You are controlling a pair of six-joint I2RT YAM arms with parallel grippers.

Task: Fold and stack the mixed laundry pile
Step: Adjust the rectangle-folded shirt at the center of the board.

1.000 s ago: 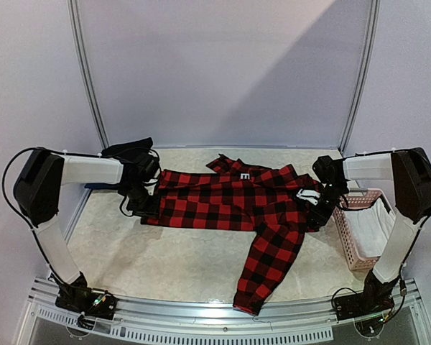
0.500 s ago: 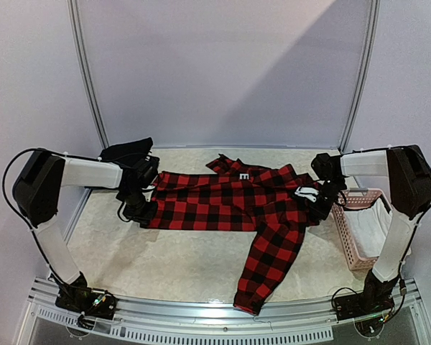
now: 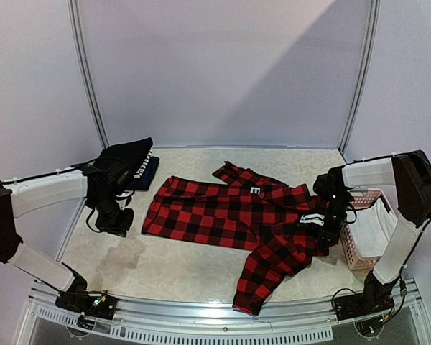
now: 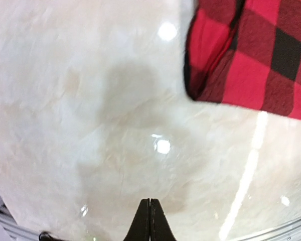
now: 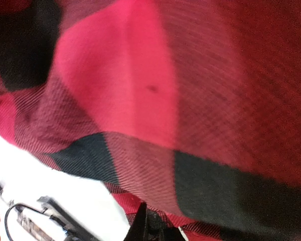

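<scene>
Top external view is showing your left claw [image 3: 119,228] pressed together on nothing, just left of the plaid flannel shirt [image 3: 215,212] lying spread on the surface [image 3: 187,266]. Be spreading that claw and sliding it onto the hem corner, while your right claw [image 3: 325,231] is pinching the shirt's right side.

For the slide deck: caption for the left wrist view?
Left gripper shut on nothing over the table, plaid shirt corner lying apart at upper right.
</scene>
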